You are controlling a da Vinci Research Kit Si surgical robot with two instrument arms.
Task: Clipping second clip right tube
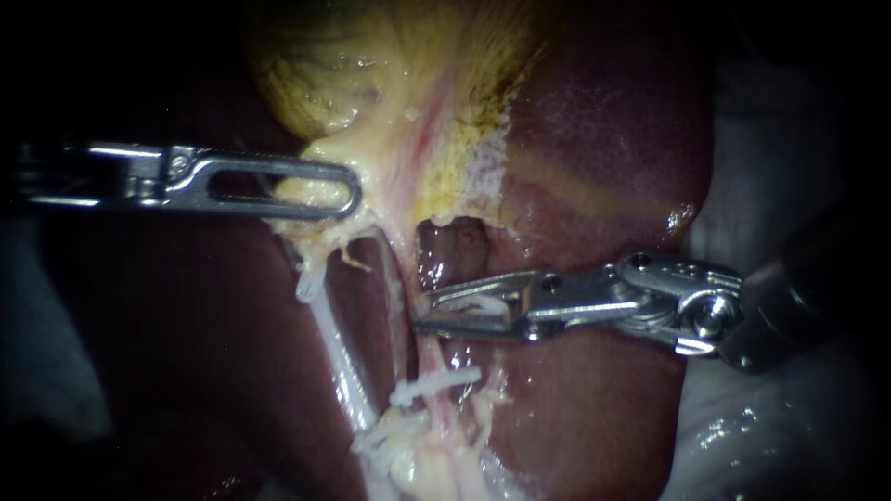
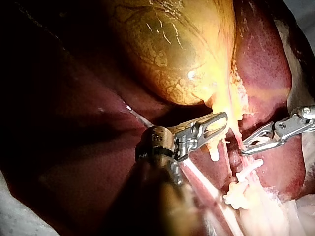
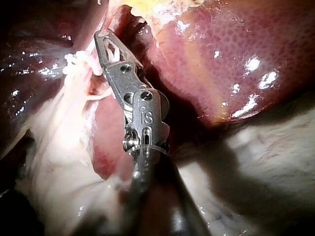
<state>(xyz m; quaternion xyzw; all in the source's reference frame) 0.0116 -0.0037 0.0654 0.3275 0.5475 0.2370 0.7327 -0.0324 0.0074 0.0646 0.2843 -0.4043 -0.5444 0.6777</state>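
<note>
Endoscope view: the left instrument (image 1: 348, 190) is coming in level from the left edge at mid-height. Its slotted jaws are clamping from both sides on the pale yellow tissue at the lower end of the gallbladder (image 1: 343, 74), which is filling the upper centre of the frame. The liver (image 1: 603, 139) is lying dark red to the right of it and below. The right instrument (image 1: 419, 313) is entering from the right edge, just below mid-height, and pointing left. Its jaws are standing parted with a narrow gap showing along their length and something pale lying between them. The tips are sitting at the right tube (image 1: 425, 357), a thin pinkish strand running down the centre of the frame. Whether the tips are pressing on the tube is not clear from any view. A white clip (image 1: 436, 385) is already sitting across this tube just below the jaws, near but not touching them. The left tube (image 1: 334, 343) is running whitish and glossy down the lower centre-left, beside the right tube, with a strip of liver showing between the two. More white clips (image 1: 390, 436) are clustering where both tubes are reaching the bottom of the frame. The left wrist view is showing both instruments close together under the gallbladder, their tips apart.
</note>
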